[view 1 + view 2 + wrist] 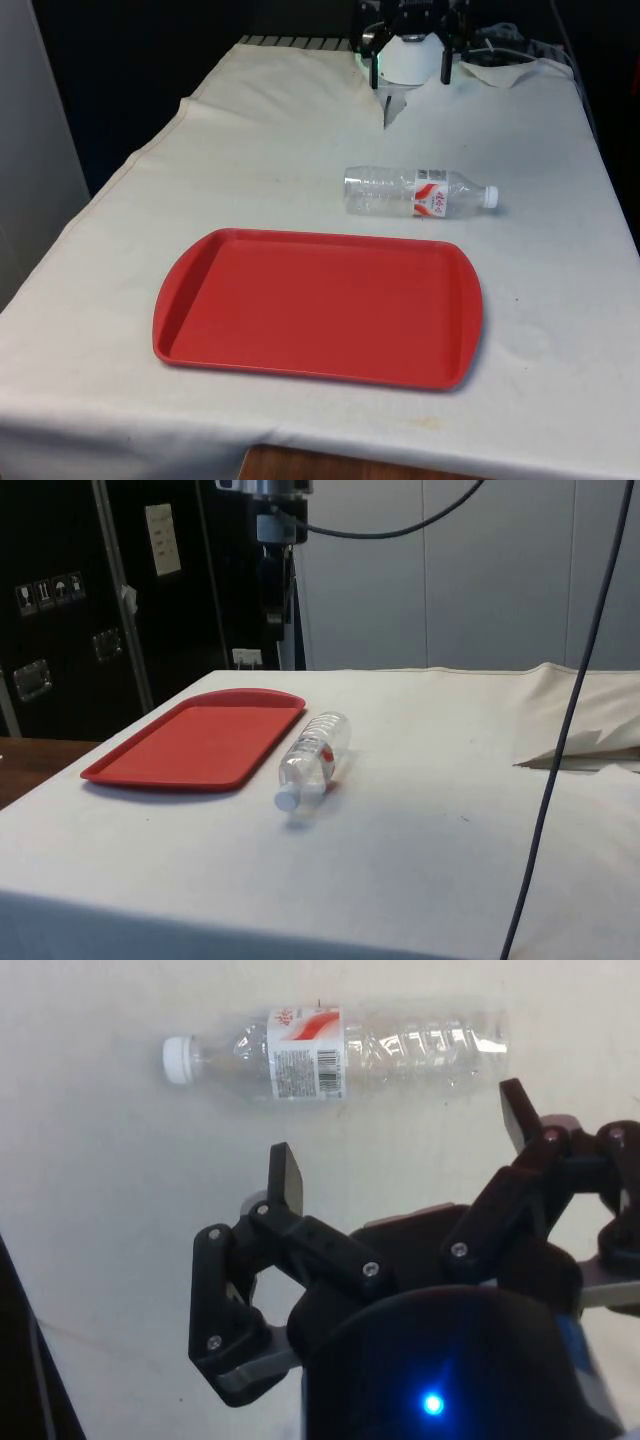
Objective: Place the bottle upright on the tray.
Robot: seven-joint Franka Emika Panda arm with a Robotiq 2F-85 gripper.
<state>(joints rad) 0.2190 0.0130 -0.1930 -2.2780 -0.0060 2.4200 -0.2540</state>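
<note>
the step in hand, as i judge it, is the approach: the gripper (400, 1160) hangs high above the table with its jaws spread wide and nothing between them, and the bottle (415, 192) has not been touched.

the bottle lies on its side on the white cloth (300, 140), just beyond the long far edge of the tray (318, 306) and apart from it, nearer the tray's corner on the front view's right. its white cap (490, 196) points toward the table edge on the front view's right, and its base points the other way. the red and white label (305, 1038) sits close to the neck.

to do this well, i would come straight down over the ribbed body, on the base side of the label, with the fingers set across the bottle so they close on its two long sides. the bottle is clear, thin plastic and looks empty, so it will likely dent or roll; a centred, gentle squeeze seems wiser than a hard one. a grip near the middle should make it easier to swing the base down later. the tray is bare, so any flat spot well inside its rim would do for standing it up.

count: one bottle, one cap on it, one tray, one gripper.
</note>
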